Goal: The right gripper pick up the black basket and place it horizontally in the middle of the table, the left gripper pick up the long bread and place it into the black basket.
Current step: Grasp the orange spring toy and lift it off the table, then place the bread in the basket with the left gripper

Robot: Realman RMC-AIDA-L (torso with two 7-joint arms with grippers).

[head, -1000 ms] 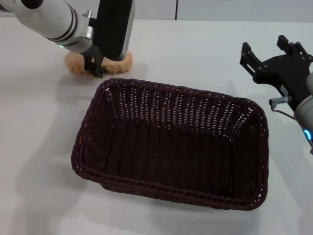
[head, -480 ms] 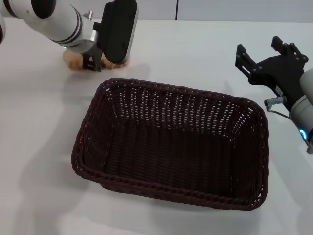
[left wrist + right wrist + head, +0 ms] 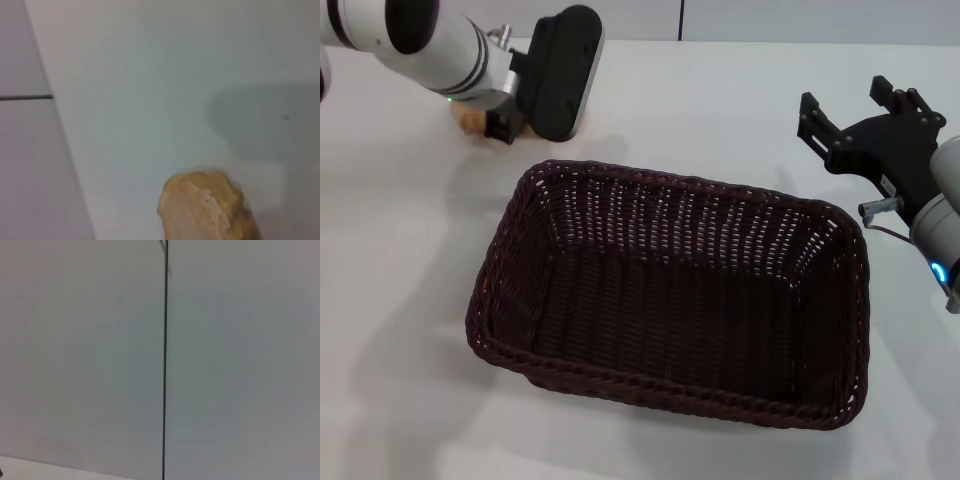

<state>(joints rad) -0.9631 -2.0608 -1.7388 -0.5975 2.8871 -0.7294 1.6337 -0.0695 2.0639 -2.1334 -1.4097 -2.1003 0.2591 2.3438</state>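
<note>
The black basket [image 3: 670, 300] lies lengthwise in the middle of the white table [image 3: 720, 110], empty. My left gripper [image 3: 500, 125] is beyond the basket's far left corner, its black body tilted, closing on the long bread [image 3: 468, 120]. Only one tan end of the bread shows past the gripper; its end also shows in the left wrist view [image 3: 202, 207]. My right gripper [image 3: 843, 97] is open and empty, hovering beyond the basket's far right corner, apart from it.
The table's back edge meets a grey wall [image 3: 770, 20] just behind the left gripper. The right wrist view shows mostly that wall with a vertical seam [image 3: 165, 360]. Bare tabletop lies to the basket's left and front.
My left gripper has stayed low and is closing on the bread, which is now mostly hidden. My right gripper has drifted slightly down and left.
</note>
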